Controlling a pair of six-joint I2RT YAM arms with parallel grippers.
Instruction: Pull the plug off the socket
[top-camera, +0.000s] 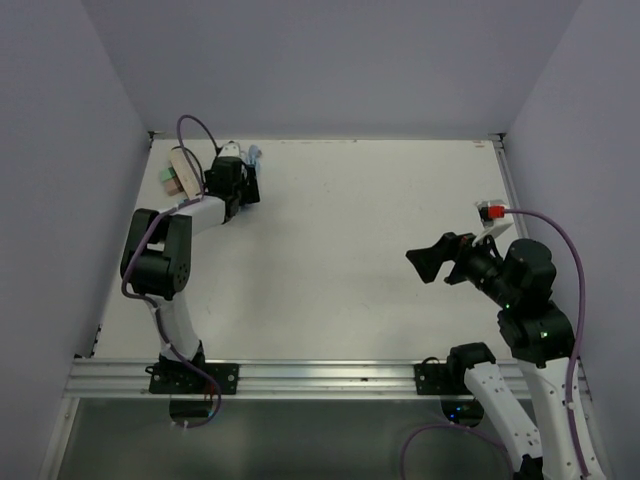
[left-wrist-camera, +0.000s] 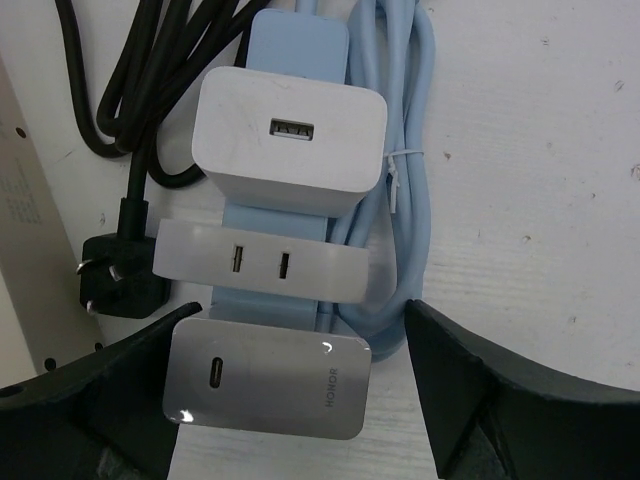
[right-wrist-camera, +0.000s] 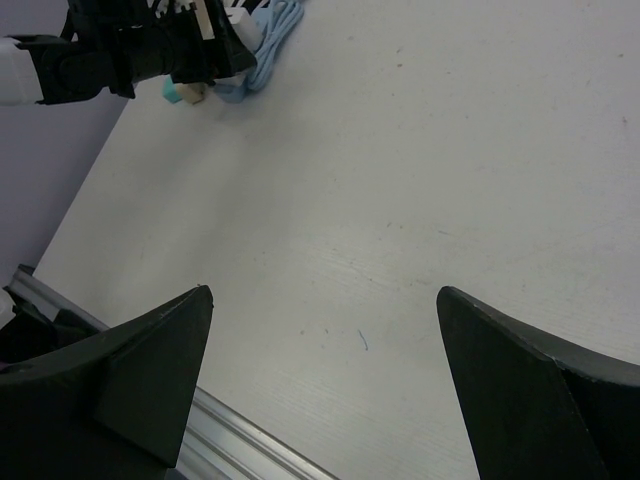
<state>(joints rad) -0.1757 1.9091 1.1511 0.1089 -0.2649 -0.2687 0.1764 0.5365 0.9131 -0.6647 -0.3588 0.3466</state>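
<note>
At the far left corner of the desk (top-camera: 350, 230), the left gripper (top-camera: 232, 185) hides most of the light blue socket strip (left-wrist-camera: 300, 45) from the overhead camera; only a sliver shows there. The left wrist view shows more, though the strip's near end lies under the silver plug (left-wrist-camera: 265, 380), marked HONOR. Farther along the strip sit a flat white adapter (left-wrist-camera: 265, 265) and a white USB charger (left-wrist-camera: 290, 140). A black plug (left-wrist-camera: 120, 285) lies loose on the desk left of the strip, prongs bare, its cable running out of frame; a bundled light blue cable (left-wrist-camera: 405, 150) hugs the strip's right side; a beige object (left-wrist-camera: 20, 200) is cut by the left edge.

The left arm reaches forward from its base, elbow raised, wrist pointing down; its gripper is spread open around the silver plug, holding nothing; the right-hand finger stands apart from the plug, while contact on the other side cannot be told. The right arm is folded near its base, its gripper (top-camera: 432, 258) turned leftward above the desk, jaws wide and empty.

The strip lies near the left wall and the back edge; a wide stretch of white desk separates the two grippers.
</note>
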